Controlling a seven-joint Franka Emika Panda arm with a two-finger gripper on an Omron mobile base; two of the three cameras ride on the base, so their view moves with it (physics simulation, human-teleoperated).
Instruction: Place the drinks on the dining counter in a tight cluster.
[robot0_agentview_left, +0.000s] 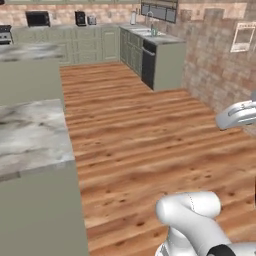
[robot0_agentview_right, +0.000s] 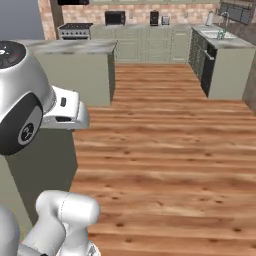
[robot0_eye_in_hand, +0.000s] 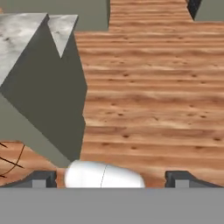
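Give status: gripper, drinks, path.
Gripper open, fingers wide apart, holding nothing. Marble island close on the left, no drinks on the visible top. Wood floor ahead bare.

Veined marble tops the dining counter (robot0_agentview_left: 30, 135) above a knotty, glossy wooden floor (robot0_agentview_left: 150, 130).

FREE: wide wooden floor (robot0_agentview_left: 150, 130) ahead, open to the far cabinets | BLOCK left: marble tabletop (robot0_agentview_left: 30, 135) on its grey-green base, second island (robot0_agentview_right: 75, 65) beyond, gap between | BLOCK right: sink counter (robot0_agentview_right: 225, 60), brick wall (robot0_agentview_left: 220, 60)
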